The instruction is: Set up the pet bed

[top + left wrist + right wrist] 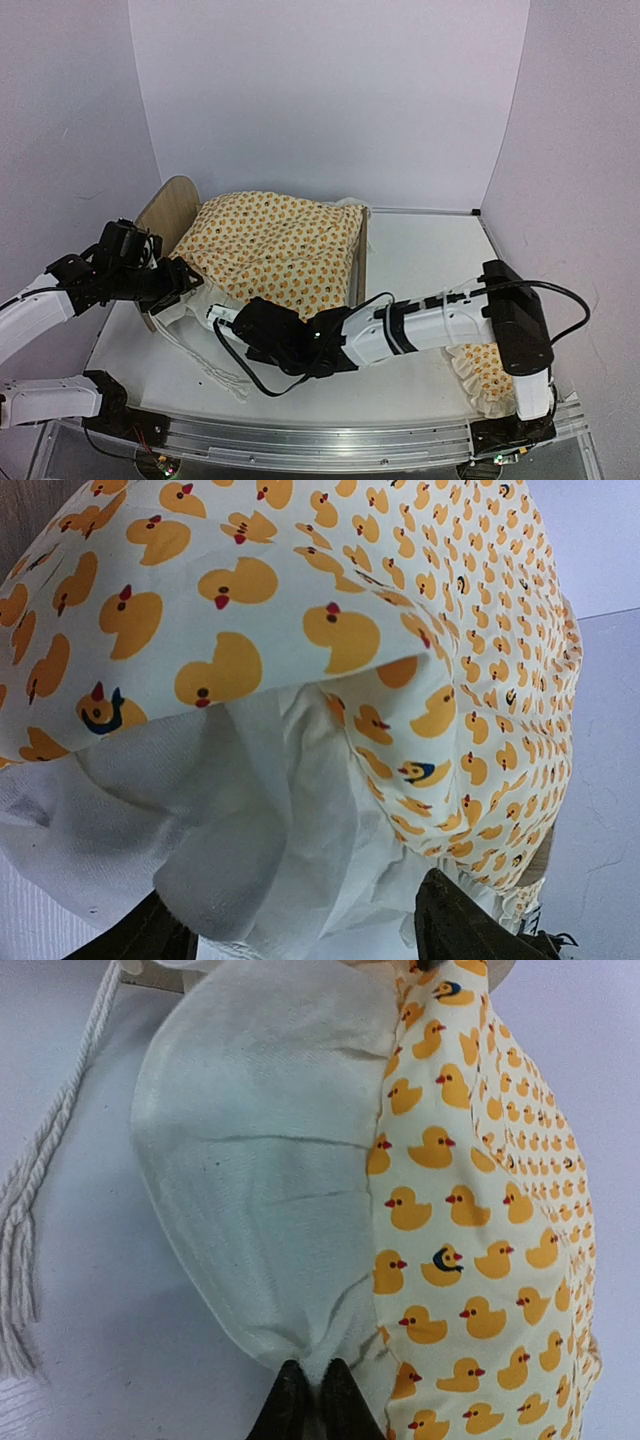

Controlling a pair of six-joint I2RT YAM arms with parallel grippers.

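Here, table (420,250): one, white, lying under both pincers.
Pet bed (172,205): one, light wood, at the table's far left. One rounded end board stands bare just behind the left pincer. The rest lies beyond the right pincer, mostly hidden under cloth.
Quilt (275,245): one, yellow ducks on white with a plain white underside. It is draped over the pet bed, and its near edge hangs down to both pincers.
Left pincer (188,278): one, fingers (470,925) apart, with the quilt's white underside sagging between them.
Right pincer (307,1400): one, fingertips together, clamped on a gathered fold of the quilt's white edge.
Pillow (480,370): one, duck print with a ruffle, well apart from the right pincer, by that arm's base.
Cord (40,1190): one, white, twisted, frayed at the end, on the table just beside the right pincer.
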